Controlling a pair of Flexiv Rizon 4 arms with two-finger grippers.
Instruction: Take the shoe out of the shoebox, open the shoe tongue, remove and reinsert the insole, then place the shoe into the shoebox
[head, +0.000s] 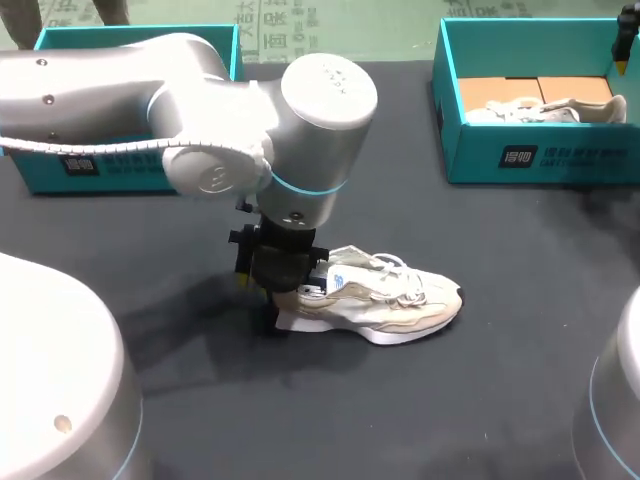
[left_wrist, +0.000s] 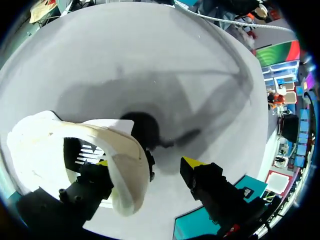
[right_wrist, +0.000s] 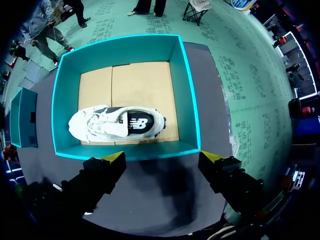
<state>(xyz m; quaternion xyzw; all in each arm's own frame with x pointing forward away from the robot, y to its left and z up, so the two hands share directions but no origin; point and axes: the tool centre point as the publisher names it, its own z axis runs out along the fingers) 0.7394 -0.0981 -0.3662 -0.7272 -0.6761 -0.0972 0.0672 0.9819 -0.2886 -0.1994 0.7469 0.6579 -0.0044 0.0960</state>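
Black cloth covers the table (head: 250, 420), and a white shoe (head: 390, 298) stands on its sole near the middle, out of its box. Its toe points toward 3 o'clock and its heel toward 9 o'clock. The laces look loose on top.

The left arm (head: 150, 90) comes in from 9 o'clock and bends down over the heel. The left gripper (left_wrist: 145, 164) sits right at the heel. From its wrist camera I can see one finger down inside the shoe, with just a bit of its yellow tip showing. The other finger (left_wrist: 192, 164) is outside, behind the heel, with a gap of bare table between it and the shoe. So the back wall of the shoe is between the two fingers, but the jaws are spread and do not pinch it.

Up at 1 o'clock on the table is the teal shoebox (head: 530, 160), open at the top, with brown card on its floor. A second shoe (head: 520, 110), also white, lies inside it, close to the front wall. The right gripper (right_wrist: 162, 159) hangs in the air above that box. Its jaws are wide apart and hold nothing.

Over at 10 o'clock is another teal box (head: 50, 170), partly hidden behind the left arm
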